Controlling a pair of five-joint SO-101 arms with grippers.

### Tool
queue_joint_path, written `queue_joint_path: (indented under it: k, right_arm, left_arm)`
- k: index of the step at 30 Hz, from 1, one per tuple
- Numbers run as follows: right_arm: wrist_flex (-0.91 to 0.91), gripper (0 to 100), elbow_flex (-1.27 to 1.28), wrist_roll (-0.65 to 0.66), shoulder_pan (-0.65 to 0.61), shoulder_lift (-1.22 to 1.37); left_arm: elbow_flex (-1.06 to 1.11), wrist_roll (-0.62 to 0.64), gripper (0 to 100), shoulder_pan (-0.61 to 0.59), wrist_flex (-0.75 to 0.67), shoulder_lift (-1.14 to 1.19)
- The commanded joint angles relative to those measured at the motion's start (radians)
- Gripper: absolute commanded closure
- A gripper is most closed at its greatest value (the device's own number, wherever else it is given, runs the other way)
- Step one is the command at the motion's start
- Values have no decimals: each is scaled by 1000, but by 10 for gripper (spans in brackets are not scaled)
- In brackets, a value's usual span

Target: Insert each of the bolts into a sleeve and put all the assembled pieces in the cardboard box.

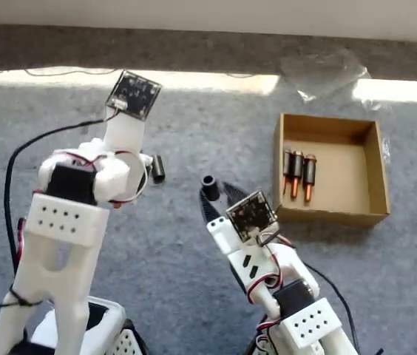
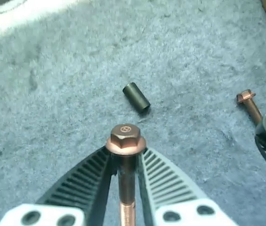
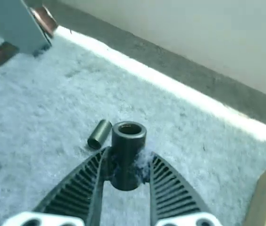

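Copper hex-head bolt (image 2: 126,137) gripped by ribbed left end effector (image 2: 126,154)

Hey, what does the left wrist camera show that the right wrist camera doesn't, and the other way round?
Left wrist view, not the right: a spare bolt lying on the carpet, and the left gripper closed under the head of a bolt. Right wrist view, not the left: the pale wall beyond the carpet, and the right gripper with both fingers clamping an upright sleeve. Shared: the loose sleeve lying on its side, the carpet, and that upright sleeve, farther off from the left wrist.
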Motion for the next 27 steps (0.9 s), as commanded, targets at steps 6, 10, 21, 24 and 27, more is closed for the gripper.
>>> queue_joint_path:
  k: [6, 10, 21, 24, 27]
  right_arm:
    - [-147, 994, -13, -57, -36, 2]
    - [-148, 994, 18, -203, -35, -2]
    - [-148, 994, 67, -218, -31, -4]
    - [-148, 994, 68, -216, -31, -4]
    - [-148, 994, 68, -216, -31, -4]
  left_arm:
    - [185, -21, 995, -4, -255, -272]
    - [252, -20, 995, -2, -350, -352]
    - [367, 137, 995, 143, -519, -510]
    - [398, 137, 995, 202, -574, -536]
    - [415, 137, 995, 236, -646, -576]
